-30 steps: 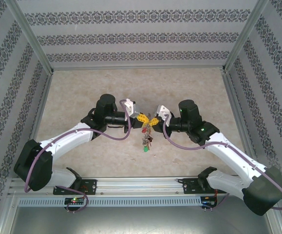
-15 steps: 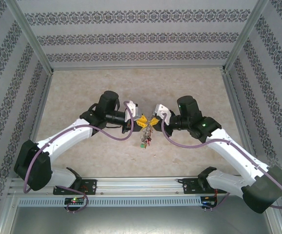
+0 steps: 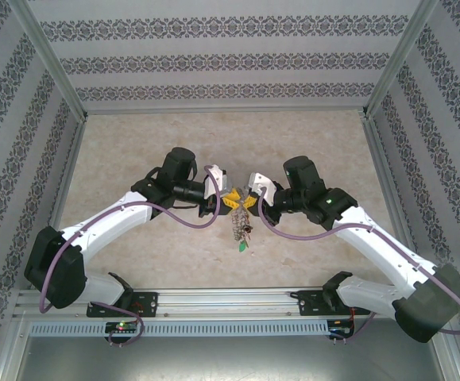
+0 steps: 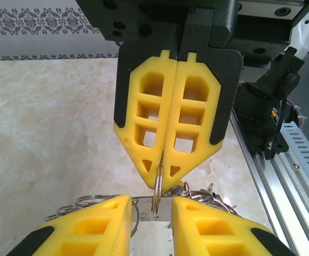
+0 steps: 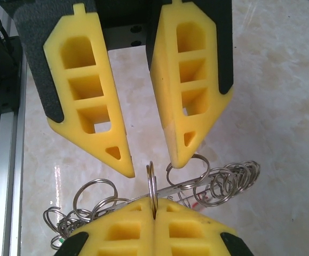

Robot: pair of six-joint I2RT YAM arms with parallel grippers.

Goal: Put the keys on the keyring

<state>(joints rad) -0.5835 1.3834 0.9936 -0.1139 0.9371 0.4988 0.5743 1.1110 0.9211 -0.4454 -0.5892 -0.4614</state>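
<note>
Keyring (image 5: 152, 184) hangs from right end effector (image 5: 154, 209); left end effector (image 4: 152, 207) opened.

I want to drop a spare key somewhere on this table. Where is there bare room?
The widest bare patch of table lies between the back wall and the left gripper and right gripper. Smaller bare patches lie outside the left arm and the right arm. It is crowded at the centre, where both grippers meet at the keyring.

Left arm (image 3: 114, 216) and right arm (image 3: 376, 242) bend inward, tips nearly meeting at centre. Left end effector (image 5: 151, 162): fingers parted (clear gap between them). Right end effector (image 4: 162, 180): fingers pressed together, pinching the keyring (image 5: 151, 186).
</note>
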